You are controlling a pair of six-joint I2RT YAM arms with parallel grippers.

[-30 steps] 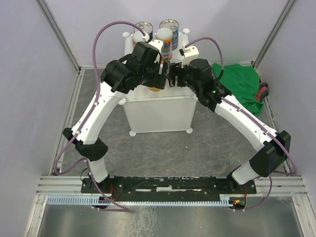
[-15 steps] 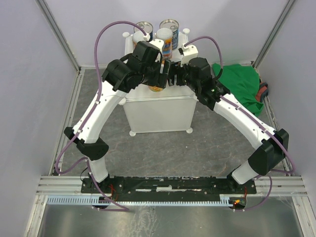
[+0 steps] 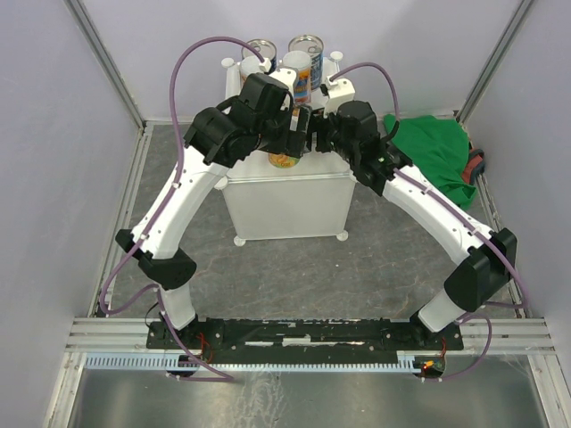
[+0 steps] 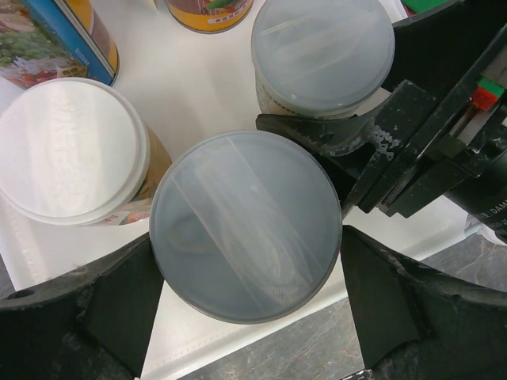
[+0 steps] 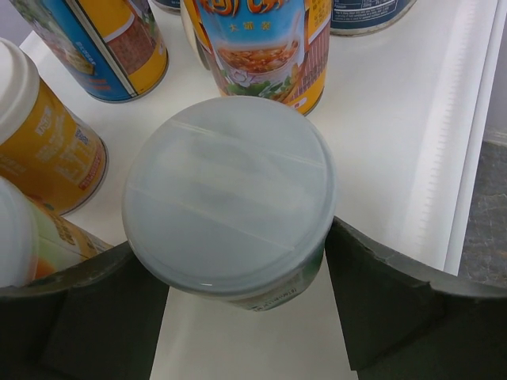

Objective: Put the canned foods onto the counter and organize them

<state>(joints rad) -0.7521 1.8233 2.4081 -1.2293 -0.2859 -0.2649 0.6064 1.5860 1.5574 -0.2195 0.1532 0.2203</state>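
Showing only lids: left tool (image 4: 246, 252) straddles near can (image 4: 245, 214), right tool (image 5: 230, 241) far can (image 5: 230, 178).

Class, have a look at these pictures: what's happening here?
Two robot arms reach over the white counter, where other cans stand. The left pincer straddles a grey-lidded can; the right pincer straddles a second lidded can right beside it. Both cans stand on the counter top; whether the fingers grip them cannot be told.

Everything's up on the white boxy plastic bench (image 3: 285, 207): two silver pull-tab-topped cans (image 3: 260, 47) side by side at the back, frosted-lidded can (image 4: 245, 226) at the front edge, second frosted-lidded can (image 4: 322, 54) just behind-right of it, white-lidded orange can (image 4: 70, 150) just left.
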